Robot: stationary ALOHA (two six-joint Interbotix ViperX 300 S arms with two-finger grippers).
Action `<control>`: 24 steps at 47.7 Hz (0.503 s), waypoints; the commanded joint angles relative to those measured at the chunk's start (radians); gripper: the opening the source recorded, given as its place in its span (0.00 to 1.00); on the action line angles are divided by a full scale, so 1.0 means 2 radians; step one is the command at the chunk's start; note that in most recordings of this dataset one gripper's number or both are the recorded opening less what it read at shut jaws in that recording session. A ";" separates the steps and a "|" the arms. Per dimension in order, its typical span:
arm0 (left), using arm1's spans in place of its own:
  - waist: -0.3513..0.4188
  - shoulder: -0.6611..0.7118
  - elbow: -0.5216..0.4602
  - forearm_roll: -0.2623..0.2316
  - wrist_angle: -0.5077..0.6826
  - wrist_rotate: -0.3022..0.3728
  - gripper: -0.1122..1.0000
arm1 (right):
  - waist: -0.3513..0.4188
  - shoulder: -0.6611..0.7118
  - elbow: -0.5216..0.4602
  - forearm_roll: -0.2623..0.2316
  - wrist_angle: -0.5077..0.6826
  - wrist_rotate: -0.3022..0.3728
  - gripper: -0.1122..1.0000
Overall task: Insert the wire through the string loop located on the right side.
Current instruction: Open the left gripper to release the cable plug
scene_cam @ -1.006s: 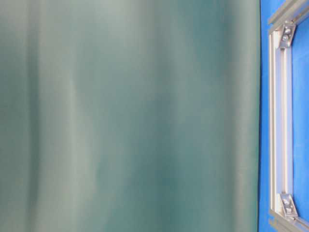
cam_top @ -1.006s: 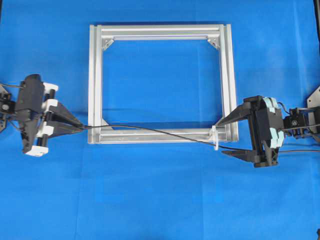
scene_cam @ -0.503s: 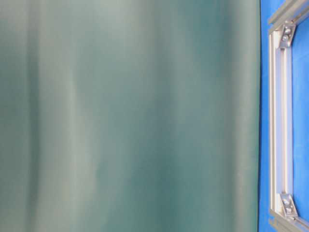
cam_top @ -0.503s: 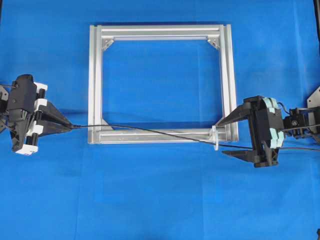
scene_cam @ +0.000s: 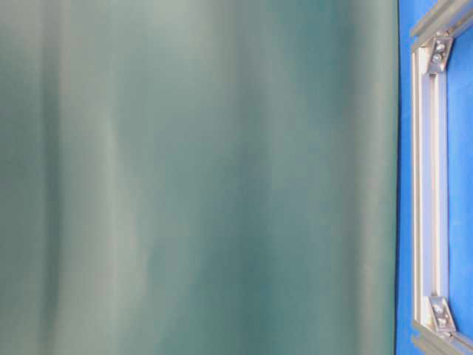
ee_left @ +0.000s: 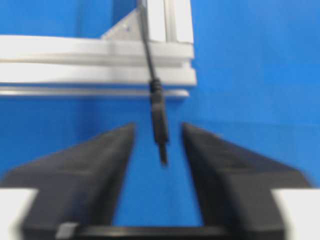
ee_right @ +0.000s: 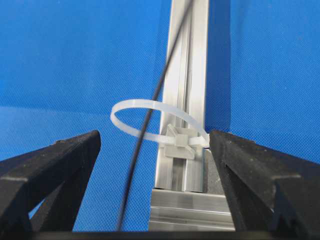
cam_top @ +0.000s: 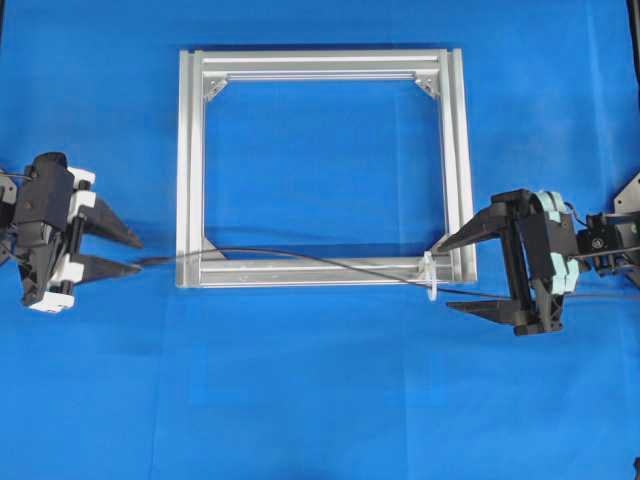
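Left hand [ee_left: 159,150] stands with fingers parted around the wire [cam_top: 330,264], plug lying loose between them, unheld; right hand [cam_top: 445,272] gapes wide, empty. Light and limp, the wire already runs through the string loop [ee_right: 150,122]; I judge the stiffer plug the best place to grip it.

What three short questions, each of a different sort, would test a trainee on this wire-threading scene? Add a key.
1. True or false: the wire passes through the string loop.
2. Which gripper has the wire's plug between its open jaws? A) left gripper B) right gripper
3. Fill in: the loop is fixed to the aluminium ____.

Key: 1 true; 2 A, plug lies loose, not clamped; 3 frame.
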 commanded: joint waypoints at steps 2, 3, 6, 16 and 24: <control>-0.002 -0.001 -0.008 0.002 -0.001 0.001 0.61 | -0.001 -0.008 -0.007 -0.001 0.001 -0.001 0.97; -0.002 -0.001 -0.008 0.002 0.000 0.001 0.66 | -0.001 -0.008 -0.007 0.000 0.002 -0.001 0.97; -0.002 -0.001 -0.008 0.002 0.001 0.001 0.81 | -0.001 -0.008 -0.007 -0.001 0.002 -0.001 0.97; -0.002 -0.008 -0.009 0.001 0.002 0.001 0.83 | -0.001 -0.012 -0.008 0.000 0.003 -0.001 0.97; -0.002 -0.038 -0.035 0.002 0.021 0.007 0.85 | -0.004 -0.044 -0.014 -0.001 0.025 -0.006 0.97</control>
